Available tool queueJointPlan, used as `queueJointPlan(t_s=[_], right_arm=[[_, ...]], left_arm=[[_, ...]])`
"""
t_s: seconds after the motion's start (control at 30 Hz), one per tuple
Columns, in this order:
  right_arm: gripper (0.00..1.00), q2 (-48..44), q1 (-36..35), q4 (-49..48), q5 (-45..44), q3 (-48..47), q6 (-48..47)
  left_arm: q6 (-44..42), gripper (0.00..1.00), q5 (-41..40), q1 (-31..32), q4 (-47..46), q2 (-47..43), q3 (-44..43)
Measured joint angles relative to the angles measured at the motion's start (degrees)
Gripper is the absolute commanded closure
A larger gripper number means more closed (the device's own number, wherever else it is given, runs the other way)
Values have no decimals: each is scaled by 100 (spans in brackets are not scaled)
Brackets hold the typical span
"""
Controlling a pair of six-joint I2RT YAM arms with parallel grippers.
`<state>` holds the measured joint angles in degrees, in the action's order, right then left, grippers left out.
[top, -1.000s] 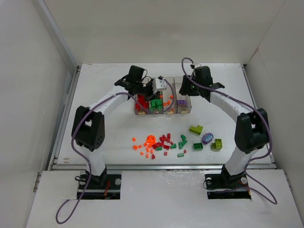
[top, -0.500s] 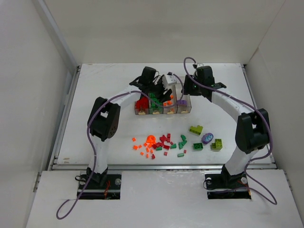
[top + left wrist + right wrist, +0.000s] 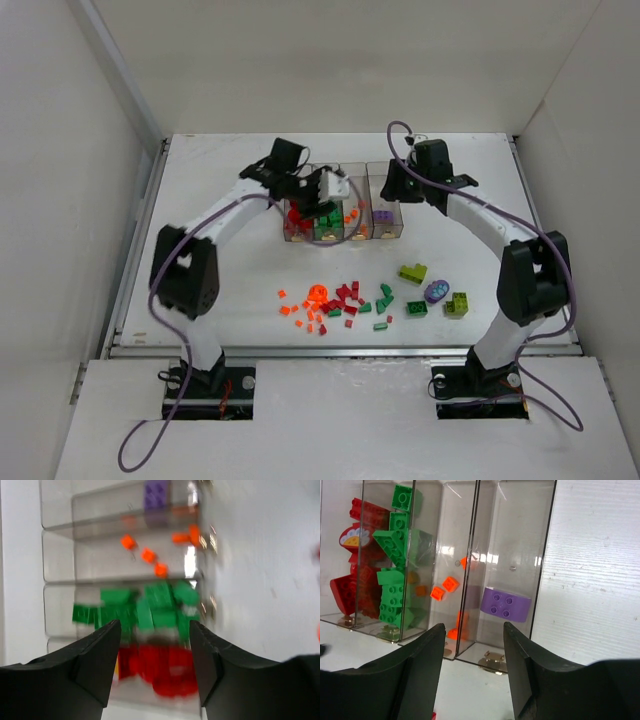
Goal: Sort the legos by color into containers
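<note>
The left claw is spread and apparently empty, though that view is blurred. It hangs over the red and green compartments of the bins. The right claw is spread and empty, facing the orange and purple compartments. Loose bricks lie scattered on the bench, nearer the arm bases.

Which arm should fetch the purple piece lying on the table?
Right. The purple piece lies on its side; the right end effector and left end effector both hang open, empty, at the containers.
</note>
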<state>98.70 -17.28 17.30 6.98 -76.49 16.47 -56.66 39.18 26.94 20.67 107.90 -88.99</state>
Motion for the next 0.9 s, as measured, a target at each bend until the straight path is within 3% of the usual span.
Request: queueJointPlan(t_s=[0.2, 0.33, 0.5, 0.9], right_arm=[[43, -398, -85, 31, -35, 179, -22], [43, -507, -249, 31, -50, 243, -28], [43, -511, -409, 42, -52, 378, -50], [43, -772, -448, 76, -96, 741, -127]], left_arm=[[-3442, 45, -472, -695, 1862, -2382, 1917], [-4736, 42, -837, -675, 2675, -2730, 2933], [-5351, 44, -979, -321, 2870, -2424, 3364], [-5606, 52, -1464, 251, 2911, -1353, 3254]])
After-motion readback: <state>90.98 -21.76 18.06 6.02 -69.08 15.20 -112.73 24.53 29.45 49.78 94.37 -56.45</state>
